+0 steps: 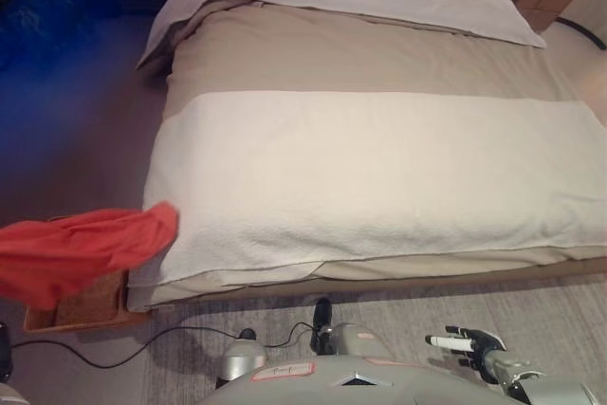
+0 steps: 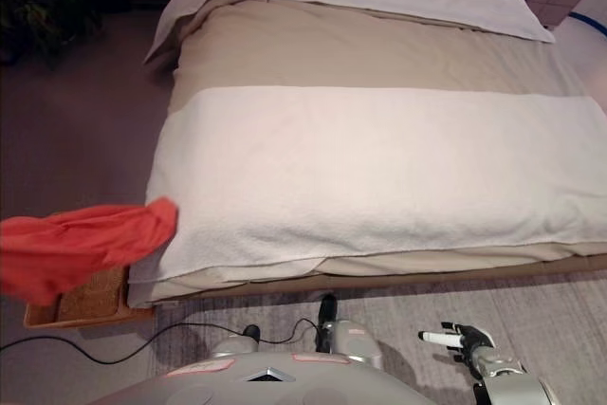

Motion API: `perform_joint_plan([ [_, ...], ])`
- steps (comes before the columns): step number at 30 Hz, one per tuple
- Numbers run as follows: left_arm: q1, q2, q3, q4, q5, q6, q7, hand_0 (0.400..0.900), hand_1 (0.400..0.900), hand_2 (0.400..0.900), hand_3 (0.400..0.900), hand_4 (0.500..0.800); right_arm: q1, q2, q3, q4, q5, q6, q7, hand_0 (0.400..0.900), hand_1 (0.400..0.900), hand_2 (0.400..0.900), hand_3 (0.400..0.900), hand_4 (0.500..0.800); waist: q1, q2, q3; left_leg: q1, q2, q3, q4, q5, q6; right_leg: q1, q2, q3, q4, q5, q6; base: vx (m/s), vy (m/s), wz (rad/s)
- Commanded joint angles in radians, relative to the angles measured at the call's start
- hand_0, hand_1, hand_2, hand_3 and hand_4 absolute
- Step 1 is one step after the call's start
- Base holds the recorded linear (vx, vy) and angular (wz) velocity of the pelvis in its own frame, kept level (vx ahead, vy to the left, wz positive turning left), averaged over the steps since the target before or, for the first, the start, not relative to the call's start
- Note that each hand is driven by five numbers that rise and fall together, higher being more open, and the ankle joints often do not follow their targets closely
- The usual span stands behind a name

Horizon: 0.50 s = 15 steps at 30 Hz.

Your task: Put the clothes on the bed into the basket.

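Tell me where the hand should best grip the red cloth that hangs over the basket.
It may need no new grip: something already holds the red cloth up over the brown woven basket, beside the bed's corner, but I can't tell what.

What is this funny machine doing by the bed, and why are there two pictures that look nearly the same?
Both pictures come from a robot's head. It has two camera eyes side by side, like yours, looking down, so the left eye view and the right eye view match almost exactly.

In front of it is a big bed with a white blanket across the middle. I see no clothes left on the bed.

At the lower left, a red cloth hangs over a brown basket on the floor beside the bed. The robot's left hand isn't visible, so I can't tell what holds the cloth up.

At the lower right you can see its right hand, dark with a white fingertip. Its fingers are straight and it holds nothing.

Its job is putting clothes in the basket.
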Motion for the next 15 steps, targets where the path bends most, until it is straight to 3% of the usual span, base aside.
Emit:
perform_joint_plan([
  [1, 0.013, 0.164, 0.079, -0.006, 0.031, -0.020, 0.030, 0.400, 0.400, 0.400, 0.400, 0.500, -0.011, -0.062, 0.038, 0.040, -0.028, 0.003, -0.001, 0.900, 0.900, 0.900, 0.900, 0.800, 0.008, -0.005, 0.019, 0.114, -0.016, 0.064, -0.006, -0.072, 0.023, -0.097, -0.112, 0.085, 0.003, 0.180, 0.152, 0.00, 0.028, -0.04],
  [5, 0.035, 0.224, 0.141, 0.002, 0.017, -0.015, 0.028, 0.400, 0.400, 0.400, 0.400, 0.500, 0.004, -0.067, 0.039, 0.034, -0.035, 0.004, 0.002, 0.900, 0.900, 0.900, 0.900, 0.800, 0.019, -0.020, 0.029, 0.114, -0.014, 0.067, -0.006, -0.074, 0.024, -0.096, -0.115, 0.080, -0.005, 0.189, 0.158, 0.01, 0.008, 0.01],
  [15, -0.092, 0.157, 0.024, -0.033, -0.012, -0.030, 0.045, 0.400, 0.400, 0.400, 0.400, 0.500, -0.014, -0.043, 0.067, 0.037, -0.025, 0.004, 0.015, 0.900, 0.900, 0.900, 0.900, 0.800, 0.018, -0.029, 0.059, 0.123, -0.025, 0.069, -0.006, -0.083, 0.028, -0.092, -0.123, 0.077, -0.018, 0.194, 0.159, 0.00, 0.018, -0.01],
])
